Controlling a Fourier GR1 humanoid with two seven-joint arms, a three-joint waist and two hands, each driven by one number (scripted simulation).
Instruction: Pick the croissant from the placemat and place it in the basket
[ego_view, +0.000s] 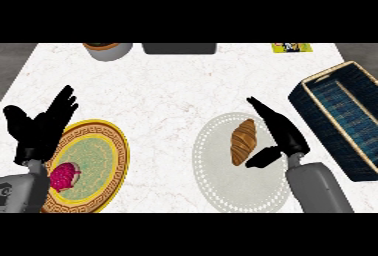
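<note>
i see the croissant (244, 141) lying on the placemat (221, 185), a pale round lacy mat on the white marble counter (170, 90). it sits toward the mat's upper right part, long axis running up and down, slightly tilted.

my right hand (284, 135) is just beside the croissant on its right. the fingers are straight and stretched out, pointing up and to the left along the pastry's right side, while the thumb sticks out lower down toward the croissant's bottom end. the hand is spread, nothing pinched; i can't tell for sure whether the thumb tip touches the pastry or only overlaps it from this angle.

the basket (336, 80), dark blue weave with a tan rim, stands at the right edge of the counter, apart from the mat and to the right of my right hand. i see nothing inside it.

my left hand (37, 132) rests at the left edge, fingers up and spread, holding nothing. beside it is a plate (111, 145) with a gold patterned rim and a pink-red item (65, 175) on its lower left part.

along the far edge i see a grey bowl (107, 50), a dark flat object (179, 48), and a yellow packet (291, 47).
</note>
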